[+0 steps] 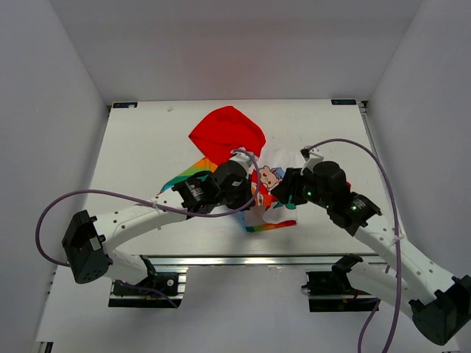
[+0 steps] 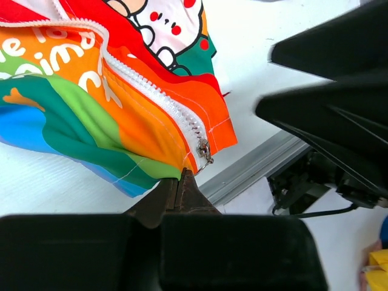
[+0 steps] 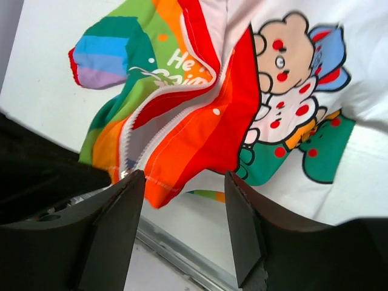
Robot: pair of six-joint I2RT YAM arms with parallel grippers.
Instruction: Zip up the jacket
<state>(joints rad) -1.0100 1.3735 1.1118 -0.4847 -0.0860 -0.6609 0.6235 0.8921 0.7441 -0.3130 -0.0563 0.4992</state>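
The jacket point(image 1: 266, 190) lies on the white table with its red hood point(image 1: 227, 132) at the far side and its rainbow hem toward the near edge. My left gripper point(image 2: 183, 177) is shut, pinching the hem's lower edge just beside the white zipper point(image 2: 163, 103) and its metal slider point(image 2: 205, 151). The zipper is parted above the slider. My right gripper point(image 3: 182, 194) stands open, and the orange-red hem corner point(image 3: 167, 179) hangs just in front of its two fingers point(image 3: 124, 206), touching neither. In the top view both grippers meet over the jacket's lower front point(image 1: 265, 197).
An aluminium rail point(image 2: 254, 167) runs along the table's near edge, right below the hem. The right arm's dark body point(image 2: 330, 103) fills the right of the left wrist view. Purple cables point(image 1: 110, 195) loop over both arms. White walls enclose the table point(image 1: 147, 147).
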